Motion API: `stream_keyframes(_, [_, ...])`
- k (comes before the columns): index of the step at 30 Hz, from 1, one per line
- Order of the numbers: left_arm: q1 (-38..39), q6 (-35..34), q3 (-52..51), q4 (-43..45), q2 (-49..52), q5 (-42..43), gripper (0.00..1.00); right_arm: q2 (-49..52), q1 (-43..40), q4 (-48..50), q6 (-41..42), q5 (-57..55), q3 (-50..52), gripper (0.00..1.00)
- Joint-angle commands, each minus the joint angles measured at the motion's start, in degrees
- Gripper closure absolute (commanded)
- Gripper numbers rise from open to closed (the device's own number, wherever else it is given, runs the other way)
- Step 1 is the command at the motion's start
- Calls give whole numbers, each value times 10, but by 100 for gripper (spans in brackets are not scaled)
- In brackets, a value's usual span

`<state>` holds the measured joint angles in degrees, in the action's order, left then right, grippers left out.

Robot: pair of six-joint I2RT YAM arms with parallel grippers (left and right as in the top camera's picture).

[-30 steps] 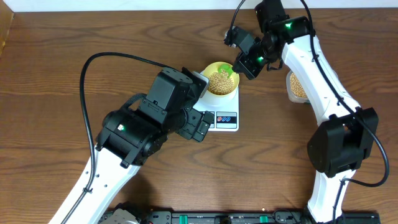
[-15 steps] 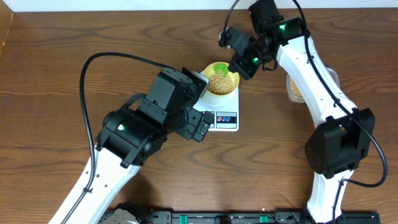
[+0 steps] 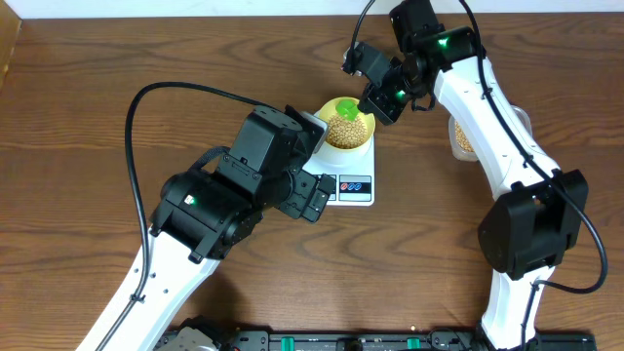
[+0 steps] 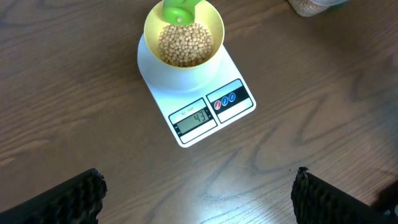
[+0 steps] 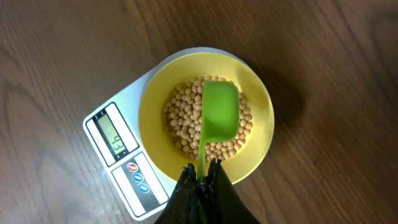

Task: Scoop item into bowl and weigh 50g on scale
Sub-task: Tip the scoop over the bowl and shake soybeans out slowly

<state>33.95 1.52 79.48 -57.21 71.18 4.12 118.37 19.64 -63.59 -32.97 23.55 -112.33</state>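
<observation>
The pale-yellow bowl [image 3: 363,139] [image 4: 152,25] [image 5: 258,143] stands on the white scale [image 3: 356,185] [image 4: 230,99] [image 5: 140,180]. It holds a heap of tan beans [image 4: 184,45] [image 5: 177,118]. The scale's display reads 43 in the left wrist view. My right gripper [image 3: 378,97] [image 5: 202,171] is shut on the handle of a green scoop [image 3: 346,108] [image 4: 179,11] [image 5: 220,115], whose head is over the beans inside the bowl. My left gripper [image 3: 314,198] [image 4: 198,193] hovers open over bare wood just in front of the scale, with nothing between its fingers.
A clear tub [image 3: 464,138] [image 4: 308,6] with more beans stands to the right of the scale, partly hidden by the right arm. The left arm's bulk covers the table to the left of the scale. The wooden table's far edge runs well behind the bowl.
The right gripper shifted a little left and back with the scoop a second ago, and has since held still over the bowl. The left arm has not moved.
</observation>
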Motion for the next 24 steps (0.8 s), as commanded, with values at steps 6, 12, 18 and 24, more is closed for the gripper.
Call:
stream_keyframes(6, [-1, 4, 13, -2, -1, -7, 2, -6, 2, -2, 19, 4, -13, 99])
stream_keyframes(12, [-1, 4, 13, -2, -1, -7, 2, -6, 2, -3, 18, 4, -13, 99])
stream_keyframes(18, [-1, 4, 13, -2, 0, -7, 2, -6, 2, -3, 18, 4, -13, 99])
stream_keyframes(24, [-1, 3, 13, -6, 0, -7, 2, -6, 2, -3, 12, 3, -13, 99])
